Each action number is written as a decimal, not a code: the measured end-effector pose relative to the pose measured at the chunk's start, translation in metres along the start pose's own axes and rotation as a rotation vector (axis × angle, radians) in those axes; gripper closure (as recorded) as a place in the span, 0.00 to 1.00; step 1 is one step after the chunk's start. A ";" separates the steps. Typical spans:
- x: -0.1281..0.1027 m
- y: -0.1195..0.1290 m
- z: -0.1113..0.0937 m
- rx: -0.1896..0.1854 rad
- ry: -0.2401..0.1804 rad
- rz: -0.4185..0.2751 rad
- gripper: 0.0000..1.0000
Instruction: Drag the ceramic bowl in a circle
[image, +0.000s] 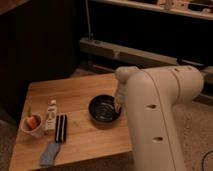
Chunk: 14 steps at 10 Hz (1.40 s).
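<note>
The ceramic bowl (104, 109) is glossy black, round and shallow. It sits upright on the wooden table (75, 92), right of the middle. My white arm comes in from the right and bends down over the bowl's right rim. The gripper (118, 104) is at that rim, mostly hidden behind the arm's wrist. Whether it touches the bowl cannot be seen.
A small white cup with orange contents (32, 125) stands at the table's left front. Beside it lie a white tube (50, 116), a black striped block (61, 128) and a blue cloth (49, 153). Dark shelving stands behind the table.
</note>
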 end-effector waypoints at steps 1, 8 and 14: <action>0.020 0.006 -0.001 -0.011 -0.003 -0.013 0.86; 0.104 0.054 -0.030 -0.054 -0.041 -0.120 0.86; 0.087 0.137 -0.025 -0.102 -0.054 -0.303 0.86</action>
